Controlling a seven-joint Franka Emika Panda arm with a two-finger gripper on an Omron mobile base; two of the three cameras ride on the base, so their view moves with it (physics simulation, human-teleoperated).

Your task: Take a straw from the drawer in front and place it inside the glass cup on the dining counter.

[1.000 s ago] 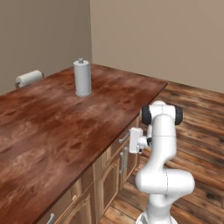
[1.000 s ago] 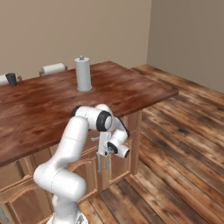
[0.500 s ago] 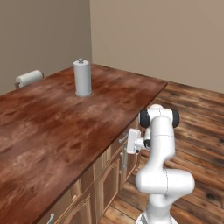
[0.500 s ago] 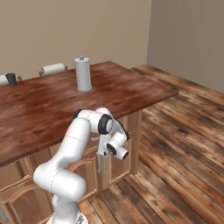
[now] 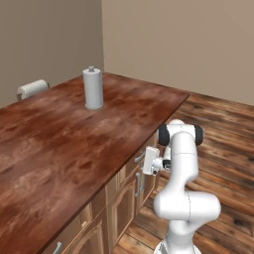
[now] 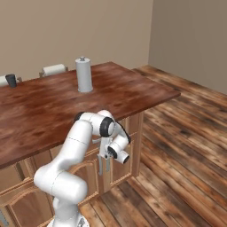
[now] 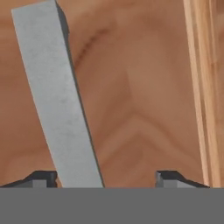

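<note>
My gripper [image 5: 144, 162] [image 6: 105, 148] is pressed up against the front of the dining counter [image 5: 74, 144] [image 6: 53, 106], just under its edge. Up close, the light wood front of the shut drawer [image 7: 140, 109] faces the hand. The drawer's silver bar handle [image 7: 61, 96] runs slantwise between my open fingers, close to the left fingertip [image 7: 43, 178] and well apart from the right one. The gripper [image 7: 107, 179] holds nothing. With the drawer shut, the straw is hidden. The dark glass cup [image 6: 11, 80] stands far off at the counter's left end.
An upright paper towel roll [image 5: 93, 88] [image 6: 83, 74] stands on the counter, and another roll [image 5: 32, 88] [image 6: 54, 69] lies at the far edge. Cabinet doors with vertical handles [image 5: 138, 183] sit below the drawer. Wood floor [image 6: 186, 155] opens to the right.
The hand has edged a little closer to the drawer front, so its fingers now straddle the handle. Nothing on the counter has moved.
</note>
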